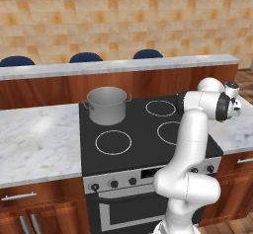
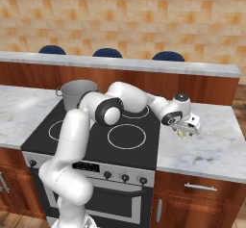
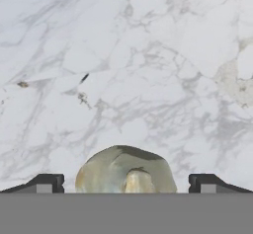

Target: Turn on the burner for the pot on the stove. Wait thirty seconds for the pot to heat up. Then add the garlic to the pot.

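The garlic (image 3: 126, 171), a pale yellowish bulb, lies on the white marble counter (image 3: 123, 55) right of the stove (image 1: 141, 129). My gripper (image 3: 127, 182) hangs open just above it, one fingertip on each side and neither touching. In the right base view the gripper (image 2: 185, 132) points down over the garlic (image 2: 182, 134), a little way past the stove's right edge. The grey pot (image 1: 106, 104) (image 2: 77, 92) stands on the rear left ring, so the burner under it is hidden. The three rings in sight are plain white outlines.
Small black knobs (image 1: 113, 183) (image 2: 125, 177) line the silver strip at the stove's front. A raised marble ledge (image 1: 118, 66) with blue chair backs behind it runs along the back. Marble counter (image 1: 34, 139) extends left of the stove.
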Available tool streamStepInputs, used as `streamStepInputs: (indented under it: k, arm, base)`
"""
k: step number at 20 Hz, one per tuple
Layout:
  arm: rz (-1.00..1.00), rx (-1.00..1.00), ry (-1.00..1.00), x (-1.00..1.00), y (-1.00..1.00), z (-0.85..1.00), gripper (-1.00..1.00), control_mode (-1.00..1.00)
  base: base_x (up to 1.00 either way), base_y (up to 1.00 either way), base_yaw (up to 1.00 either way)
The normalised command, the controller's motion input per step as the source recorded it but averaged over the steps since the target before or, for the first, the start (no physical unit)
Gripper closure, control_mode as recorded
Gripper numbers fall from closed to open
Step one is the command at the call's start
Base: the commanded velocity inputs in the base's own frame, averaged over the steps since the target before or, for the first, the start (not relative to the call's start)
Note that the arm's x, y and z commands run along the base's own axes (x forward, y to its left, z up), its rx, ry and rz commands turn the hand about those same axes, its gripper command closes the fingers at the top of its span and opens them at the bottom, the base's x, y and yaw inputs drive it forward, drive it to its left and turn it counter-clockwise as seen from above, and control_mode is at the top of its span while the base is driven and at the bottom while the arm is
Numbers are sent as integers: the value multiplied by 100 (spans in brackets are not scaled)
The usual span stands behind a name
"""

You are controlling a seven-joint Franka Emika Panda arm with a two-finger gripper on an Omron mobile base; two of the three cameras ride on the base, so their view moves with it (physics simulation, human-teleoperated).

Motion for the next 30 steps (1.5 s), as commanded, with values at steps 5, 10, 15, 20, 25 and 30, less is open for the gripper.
streamStepInputs:
  k: [5, 10, 15, 20, 25, 30]
  arm:
    - [0, 0, 0, 0, 0, 0, -100, -100]
    - [0, 0, 0, 0, 0, 0, -100, -100]
    - [0, 0, 0, 0, 0, 0, -100, -100]
    - [0, 0, 0, 0, 0, 0, -100, -100]
    - [0, 0, 0, 0, 0, 0, -100, -100]
    - [0, 0, 0, 0, 0, 0, -100, -100]
  base:
    - [0, 0, 0]
    - [0, 0, 0]
    - [0, 0, 0]
    - [0, 0, 0]
    - [0, 0, 0]
    - [0, 0, 0]
